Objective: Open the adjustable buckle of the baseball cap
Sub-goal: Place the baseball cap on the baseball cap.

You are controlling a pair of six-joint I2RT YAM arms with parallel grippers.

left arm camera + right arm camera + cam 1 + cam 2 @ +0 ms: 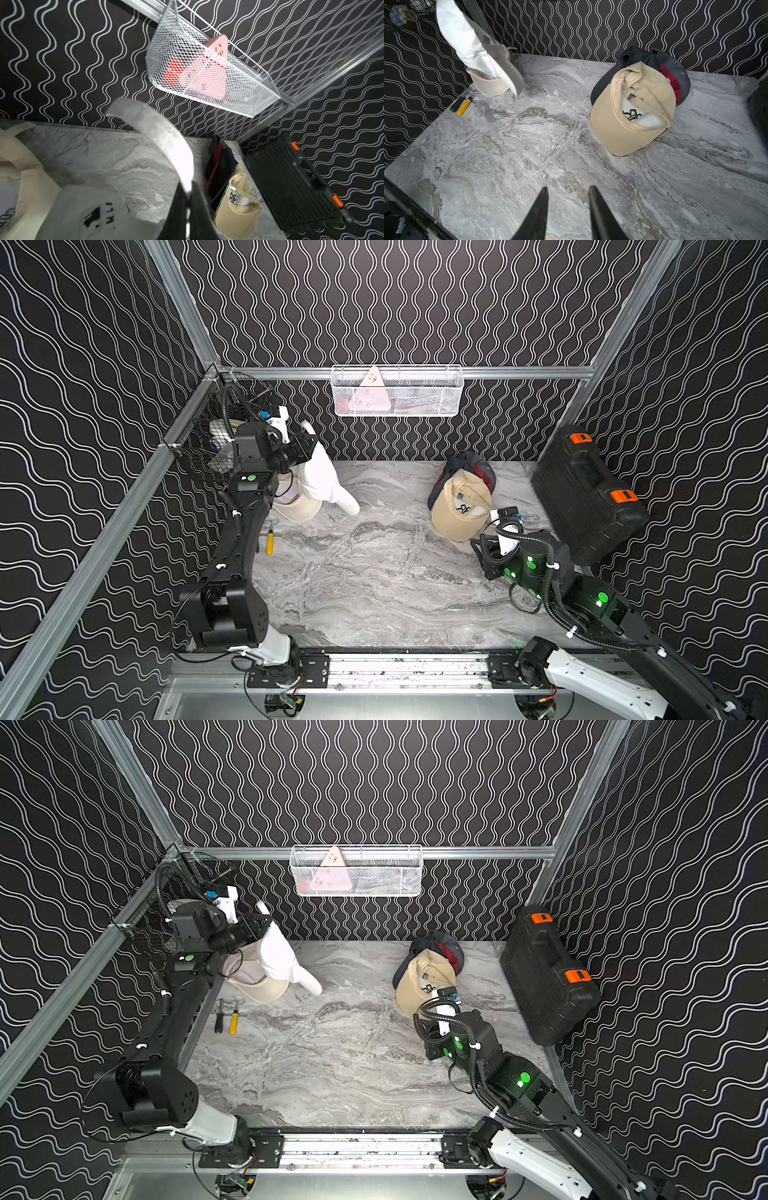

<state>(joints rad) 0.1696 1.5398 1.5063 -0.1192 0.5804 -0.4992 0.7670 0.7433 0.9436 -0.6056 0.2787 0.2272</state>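
Screwdrivers (464, 107) near the white cap (467, 41) show in right wrist view, not left.

Black walls (374, 302) with white wavy lines — aluminium rails (270, 373) — enclose a grey marble tabletop (374, 572).

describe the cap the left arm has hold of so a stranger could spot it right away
On the marble table, look to the far left corner by the black mesh basket. There the left gripper holds a white cap up over a cream cap lying on the table. It is the only pure white cap, and the only one an arm is holding.
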